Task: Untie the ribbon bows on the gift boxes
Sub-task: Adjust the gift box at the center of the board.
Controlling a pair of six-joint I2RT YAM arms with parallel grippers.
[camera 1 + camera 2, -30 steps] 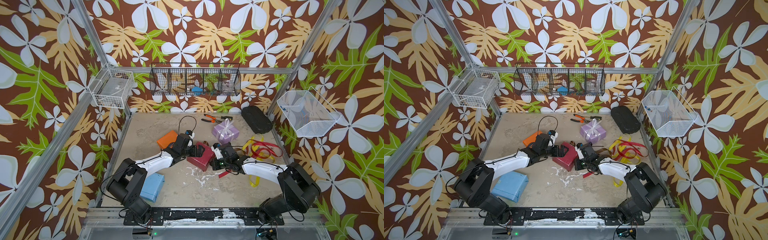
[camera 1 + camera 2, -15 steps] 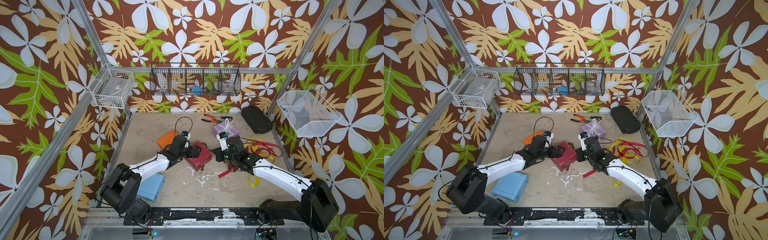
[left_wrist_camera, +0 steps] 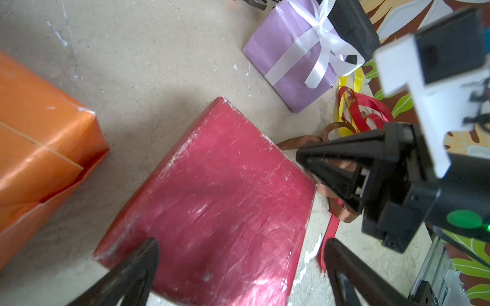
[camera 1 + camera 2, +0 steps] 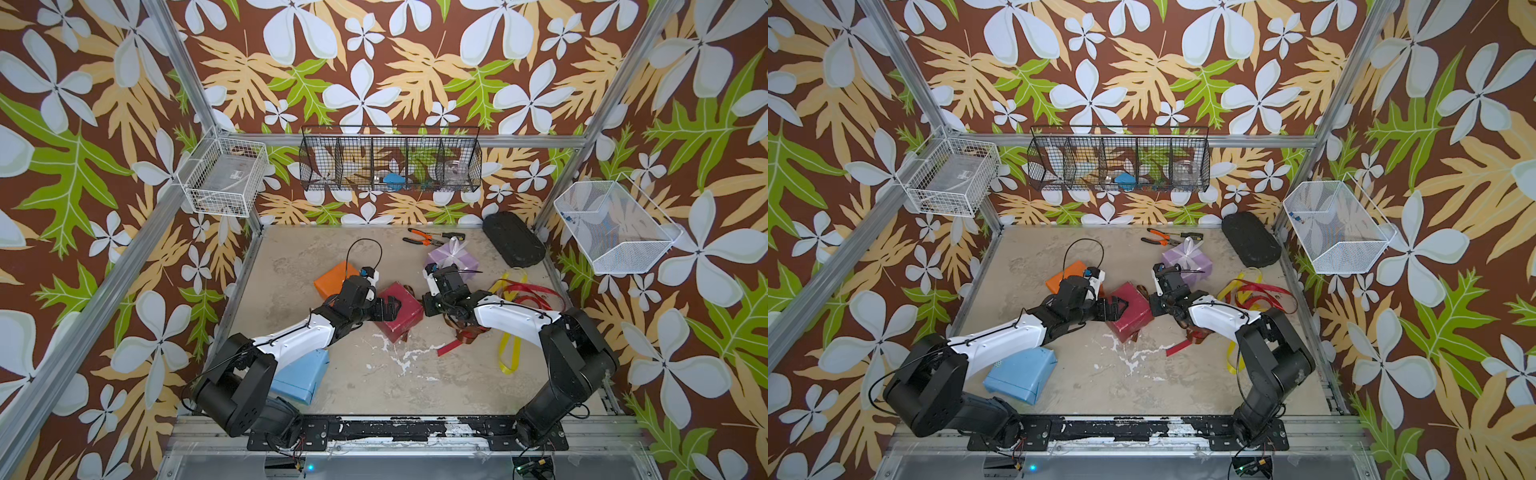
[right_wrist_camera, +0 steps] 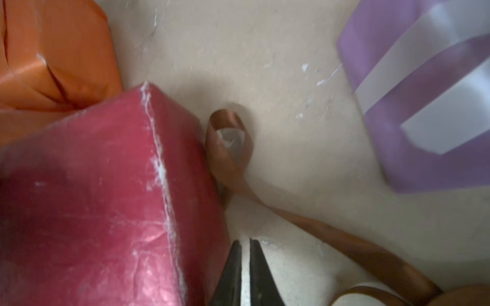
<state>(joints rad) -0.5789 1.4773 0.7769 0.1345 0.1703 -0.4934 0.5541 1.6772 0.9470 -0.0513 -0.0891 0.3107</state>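
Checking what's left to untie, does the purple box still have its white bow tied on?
Yes, the white bow sits knotted on top of the purple box, its bands wrapped around it.

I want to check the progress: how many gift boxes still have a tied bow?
1. Only the lilac box at the back keeps its white bow. The orange box, dark red box and light blue box look bare.

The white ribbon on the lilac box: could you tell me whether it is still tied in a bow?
Tied. The white ribbon wraps the lilac box, knotted on top with loops and tails hanging.
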